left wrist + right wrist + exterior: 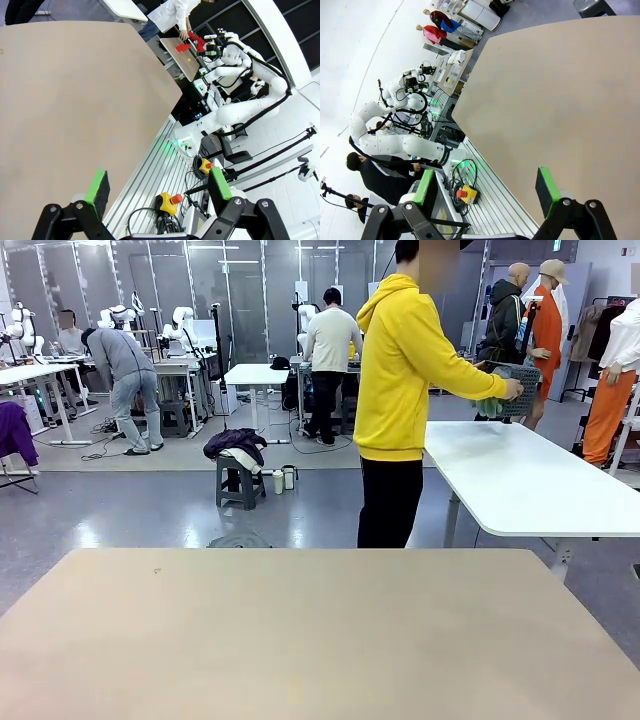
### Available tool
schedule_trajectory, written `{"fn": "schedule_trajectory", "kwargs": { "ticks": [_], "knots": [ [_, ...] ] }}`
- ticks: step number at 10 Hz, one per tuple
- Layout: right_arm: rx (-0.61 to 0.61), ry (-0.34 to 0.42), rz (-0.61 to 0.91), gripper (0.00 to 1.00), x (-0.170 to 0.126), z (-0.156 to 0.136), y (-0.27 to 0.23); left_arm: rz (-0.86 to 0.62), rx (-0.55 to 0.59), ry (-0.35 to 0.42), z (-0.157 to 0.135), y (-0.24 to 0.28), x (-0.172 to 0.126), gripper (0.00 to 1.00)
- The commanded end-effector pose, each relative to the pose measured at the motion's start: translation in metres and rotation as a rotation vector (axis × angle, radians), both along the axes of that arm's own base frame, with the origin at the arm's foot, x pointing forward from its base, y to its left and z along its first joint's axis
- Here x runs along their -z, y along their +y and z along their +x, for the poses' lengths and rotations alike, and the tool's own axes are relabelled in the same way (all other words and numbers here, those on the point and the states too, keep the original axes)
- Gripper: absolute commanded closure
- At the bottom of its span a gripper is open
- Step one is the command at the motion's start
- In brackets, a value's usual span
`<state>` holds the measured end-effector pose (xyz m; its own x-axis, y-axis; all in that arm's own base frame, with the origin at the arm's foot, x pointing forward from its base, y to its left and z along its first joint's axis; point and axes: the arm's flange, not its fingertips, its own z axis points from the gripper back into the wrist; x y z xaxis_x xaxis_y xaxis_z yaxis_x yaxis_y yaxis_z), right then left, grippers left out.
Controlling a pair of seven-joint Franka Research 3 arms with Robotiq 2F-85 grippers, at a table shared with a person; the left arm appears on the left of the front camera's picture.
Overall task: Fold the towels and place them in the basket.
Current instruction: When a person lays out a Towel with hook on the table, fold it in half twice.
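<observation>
A person in a yellow hoodie (400, 360) stands beyond my table, turned toward a white table on the right, holding the dark grey mesh basket (515, 388) with both hands. A bit of green towel (489, 407) hangs at the basket's lower edge. My left gripper (160, 187) is open, its green pads wide apart over the bare tan tabletop's edge. My right gripper (487, 187) is open too, with nothing between its fingers, over the near edge of the same tabletop.
The tan table (320, 640) fills the foreground. A white table (530, 480) stands at the right behind it. A stool with dark clothes (238, 465) sits on the floor farther back. Other people work at distant tables.
</observation>
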<state>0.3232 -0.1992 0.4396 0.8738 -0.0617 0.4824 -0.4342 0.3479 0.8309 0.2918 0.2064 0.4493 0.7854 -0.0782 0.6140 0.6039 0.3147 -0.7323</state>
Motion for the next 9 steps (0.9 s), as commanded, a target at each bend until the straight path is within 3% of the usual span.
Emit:
{"fn": "schedule_trajectory", "kwargs": {
  "ticks": [1,9],
  "knots": [
    [-0.002,-0.019,0.011,0.0,0.0,0.0015,-0.001,-0.009,0.015,-0.016,-0.0014,0.0014,0.0007,0.0],
    [-0.002,-0.019,0.011,0.0,0.0,0.0015,-0.001,-0.009,0.015,-0.016,-0.0014,0.0014,0.0007,0.0]
  ]
}}
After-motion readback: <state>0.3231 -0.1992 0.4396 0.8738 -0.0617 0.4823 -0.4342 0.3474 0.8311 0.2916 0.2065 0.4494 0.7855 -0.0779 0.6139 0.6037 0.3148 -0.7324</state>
